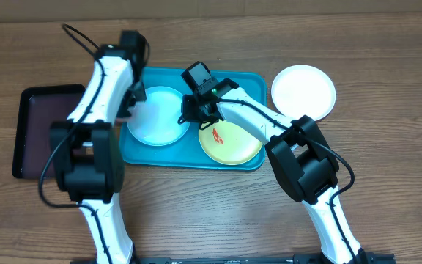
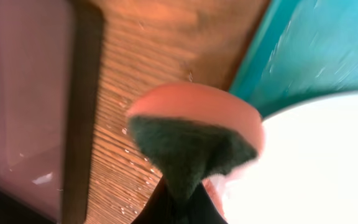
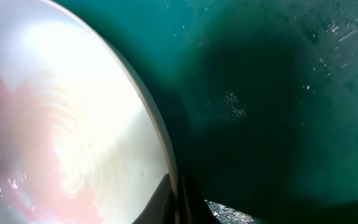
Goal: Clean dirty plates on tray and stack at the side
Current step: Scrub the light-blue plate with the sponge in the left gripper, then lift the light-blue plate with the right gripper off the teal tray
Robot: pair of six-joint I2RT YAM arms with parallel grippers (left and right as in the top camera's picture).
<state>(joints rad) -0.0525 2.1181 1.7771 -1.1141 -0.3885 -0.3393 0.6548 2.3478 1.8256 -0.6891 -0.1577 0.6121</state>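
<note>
Turquoise fills the middle of the brown wooden table (image 1: pixel 196 213), where the large turquoise-blue rectangular plastic tray (image 1: pixel 249 79) carries two of the three round plastic plates. The light blue plate (image 1: pixel 156 126) lies on its left half. The yellow-green rimmed plate (image 1: pixel 234 147), marked with a small red smear (image 1: pixel 217 135), lies on its right. The white round plate (image 1: pixel 303 92) sits off the tray, on the table just beside its far right corner. The left gripper (image 1: pixel 132 103), at the tray's left edge, has its fingers clamped on an orange sponge with a dark green scouring face (image 2: pixel 191 130), held at the light blue plate's left rim. The right gripper (image 1: pixel 191 114) reaches in between the two plates; its wrist view shows the fingers pinched on the light blue plate's right rim. A smaller dark maroon tray (image 1: pixel 39 125) lies to the left, apart from the turquoise one.
</note>
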